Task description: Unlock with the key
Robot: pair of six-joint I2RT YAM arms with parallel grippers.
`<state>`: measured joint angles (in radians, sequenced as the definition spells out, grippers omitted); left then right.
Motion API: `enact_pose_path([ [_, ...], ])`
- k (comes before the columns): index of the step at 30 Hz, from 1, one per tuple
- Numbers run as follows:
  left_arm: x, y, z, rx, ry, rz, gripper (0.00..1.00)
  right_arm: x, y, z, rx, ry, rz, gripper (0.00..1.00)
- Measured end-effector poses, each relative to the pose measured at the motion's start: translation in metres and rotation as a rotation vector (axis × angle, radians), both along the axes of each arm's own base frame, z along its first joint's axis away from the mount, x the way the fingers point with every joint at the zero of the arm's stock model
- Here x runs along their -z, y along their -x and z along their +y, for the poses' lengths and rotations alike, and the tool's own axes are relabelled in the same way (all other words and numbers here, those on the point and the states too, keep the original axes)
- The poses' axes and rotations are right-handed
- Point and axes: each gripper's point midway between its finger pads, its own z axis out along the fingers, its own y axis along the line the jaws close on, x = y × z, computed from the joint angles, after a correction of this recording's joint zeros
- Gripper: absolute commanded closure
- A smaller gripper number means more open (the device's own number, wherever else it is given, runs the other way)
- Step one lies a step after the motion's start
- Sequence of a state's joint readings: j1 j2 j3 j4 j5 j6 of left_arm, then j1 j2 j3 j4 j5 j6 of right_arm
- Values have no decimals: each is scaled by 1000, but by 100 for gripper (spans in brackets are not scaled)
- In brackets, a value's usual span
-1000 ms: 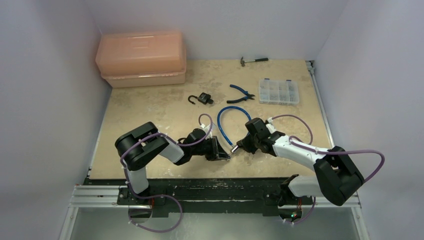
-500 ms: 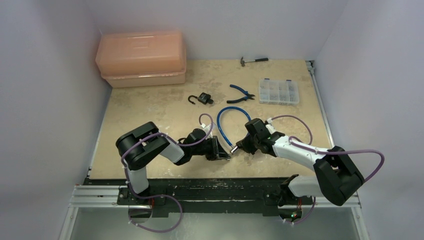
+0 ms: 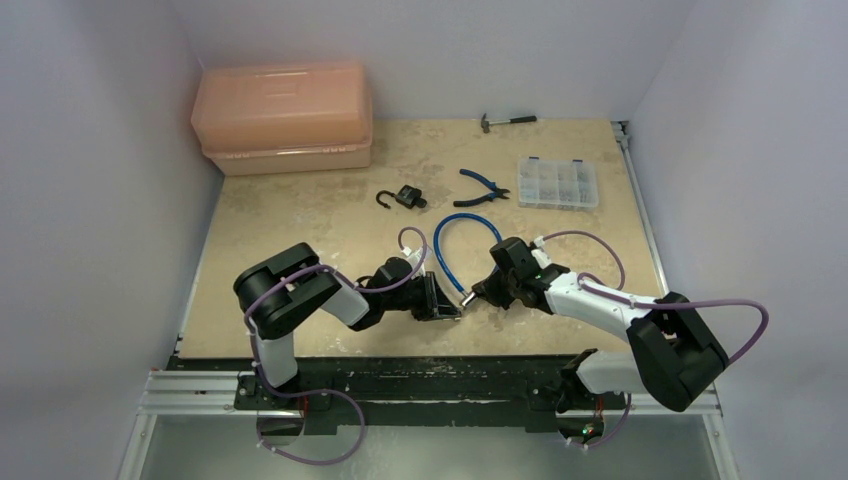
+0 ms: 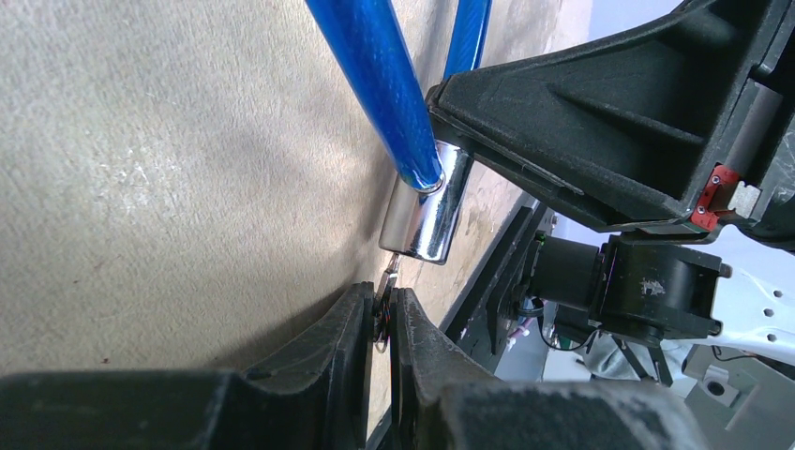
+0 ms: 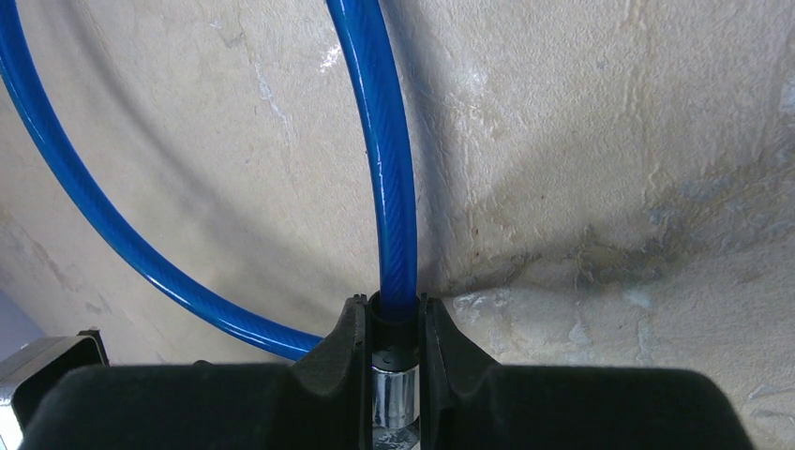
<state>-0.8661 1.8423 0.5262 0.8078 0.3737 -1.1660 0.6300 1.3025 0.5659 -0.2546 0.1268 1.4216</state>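
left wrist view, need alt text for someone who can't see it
The left hand pinches a tiny key, its tip nearly at the shiny metal end of a blue cable. The right hand grips that metal end from the right, over the beige table.

A workshop bench (image 3: pixel 300 240), shown by hammer (image 3: pixel 508 121), pliers (image 3: pixel 483 188), parts box (image 3: pixel 558 183) and toolbox (image 3: pixel 283 118).

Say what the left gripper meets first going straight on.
Probably the blue cable's chrome end, held by the right gripper: the key pinched in the left gripper points at it, gap unclear.
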Motion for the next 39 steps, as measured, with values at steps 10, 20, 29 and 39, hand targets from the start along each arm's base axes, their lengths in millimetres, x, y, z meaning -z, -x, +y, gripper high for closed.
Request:
enact_pose_path([
  [10, 2, -1, -3, 7, 6, 0, 100, 1, 0, -1, 3, 6, -2, 100],
  [20, 0, -3, -7, 24, 11, -14, 100, 2, 0, -3, 6, 12, -2, 100],
  [29, 0, -5, -11, 60, -8, -51, 100, 1, -1, -7, 18, 23, -15, 100],
  [39, 0, -8, -8, 103, -66, -129, 100, -1, 0, -8, 37, 19, -5, 100],
])
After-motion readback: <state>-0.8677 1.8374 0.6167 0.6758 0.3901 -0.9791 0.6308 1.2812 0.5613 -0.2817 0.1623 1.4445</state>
